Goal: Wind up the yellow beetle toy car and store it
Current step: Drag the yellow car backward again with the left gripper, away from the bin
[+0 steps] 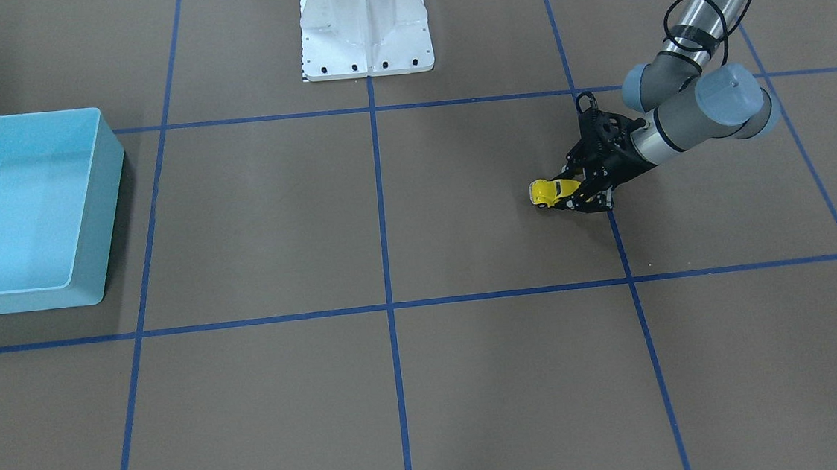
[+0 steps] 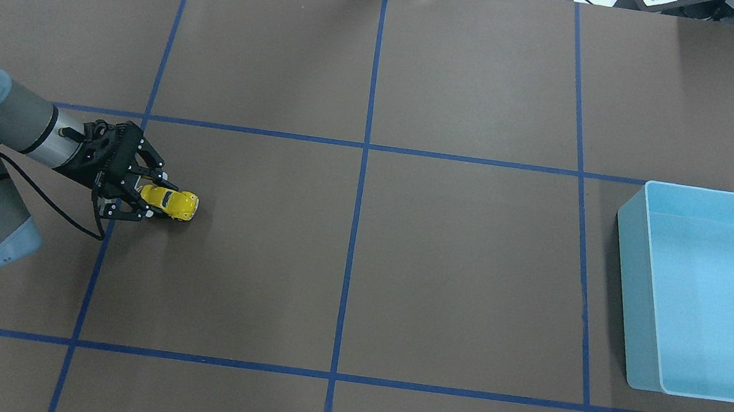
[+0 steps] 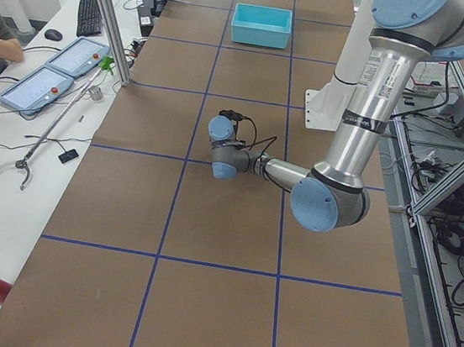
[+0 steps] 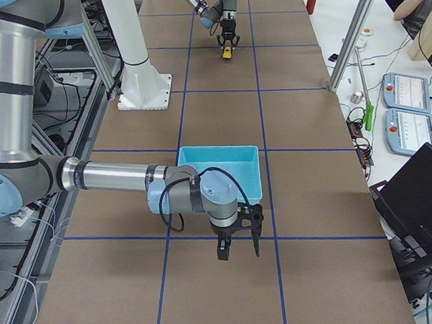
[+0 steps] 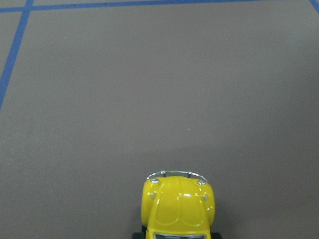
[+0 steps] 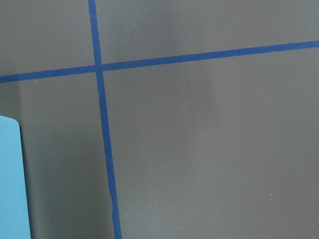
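A black two-finger left gripper (image 2: 152,197) on a grey robot arm reaches low over a brown table (image 2: 456,281) marked with blue tape lines. Its fingers flank the rear half of a tiny glossy yellow beetle toy car (image 2: 170,202) with black wheels and a silver bumper. The fingers sit close against the car's sides and appear clenched on it, though the contact is too small to confirm. The car sits wheels-down on the table at the robot's far left, nose toward the table's middle (the left wrist camera looks along its bonnet). A rectangular, open-topped light blue plastic bin (image 2: 625,282) stands well apart on the robot's far right. The right gripper (image 4: 236,242) hangs near that bin, and it is wide open. The step in hand is probably the wind-up. To do it well, the wheels should be pressed onto the table and the car drawn straight back along its own length without twisting. The grip needs to be firm enough that the car cannot spring away, and the car should be lifted clear before it is carried across to the bin.
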